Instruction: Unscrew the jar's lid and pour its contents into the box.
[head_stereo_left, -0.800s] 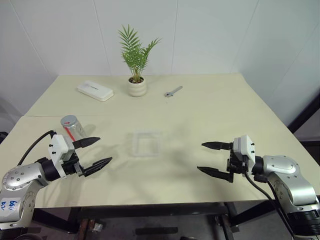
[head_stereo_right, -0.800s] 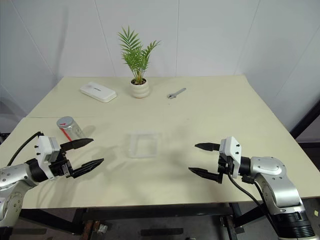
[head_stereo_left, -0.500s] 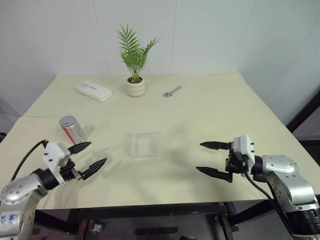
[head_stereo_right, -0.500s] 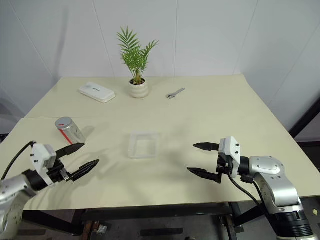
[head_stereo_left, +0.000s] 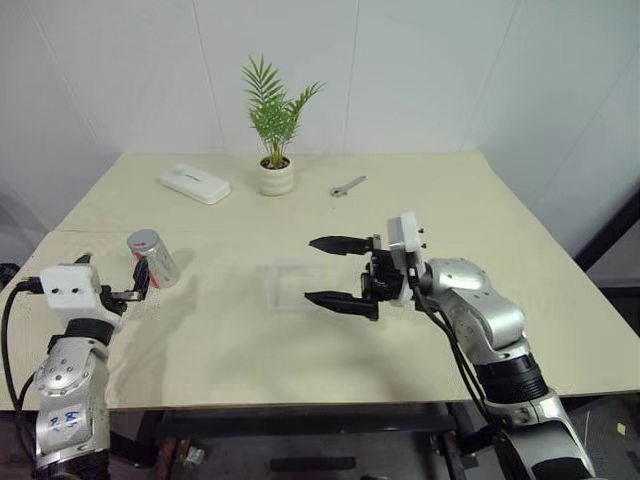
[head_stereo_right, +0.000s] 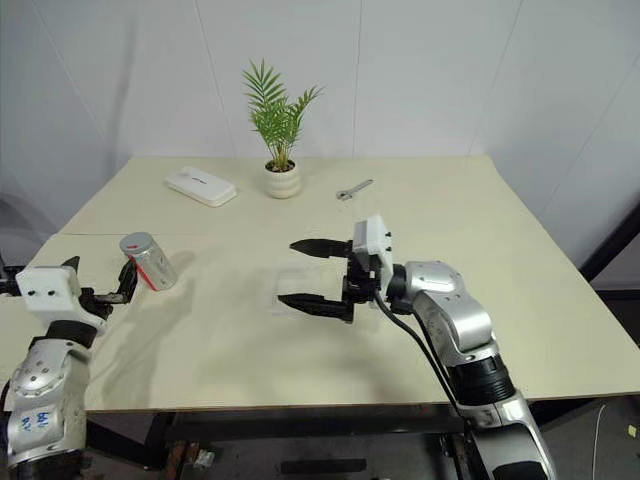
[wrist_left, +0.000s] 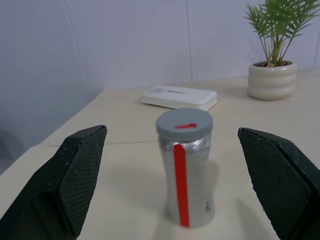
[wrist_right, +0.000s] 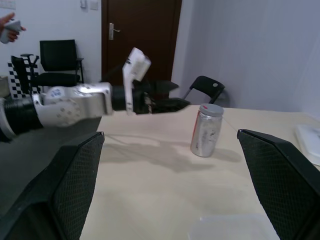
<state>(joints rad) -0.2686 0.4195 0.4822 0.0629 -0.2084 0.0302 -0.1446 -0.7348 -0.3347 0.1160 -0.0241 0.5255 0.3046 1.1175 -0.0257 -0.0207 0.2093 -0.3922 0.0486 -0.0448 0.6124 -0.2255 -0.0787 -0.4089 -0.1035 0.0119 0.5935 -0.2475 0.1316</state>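
Here, at the far left the left gripper sat low near the table edge with its two black fingers spread wide, nothing between them, aimed at the small clear cylindrical jar with a red stripe label, which stood upright just beyond the fingertips, apart from them. The round flat grey screw lid with a small red mark was still on the jar; contents couldn't be made out through the wall. Behind, toward the back of the pale yellow table, lay a flat white oblong case, then a white ribbed pot with a green palm plant, then a small metal wrench. Near the table's middle lay the shallow square clear plastic box, empty as far as visible. The right gripper hovered above the box's right part, fingers pointing toward the jar side and spread wide, holding nothing. Judged step: approach to grasp, nothing unscrewed yet. Next move likely called for the left gripper to advance so the jar body sat between its fingers and close on it, then the right gripper to travel across and take the lid from above for twisting.
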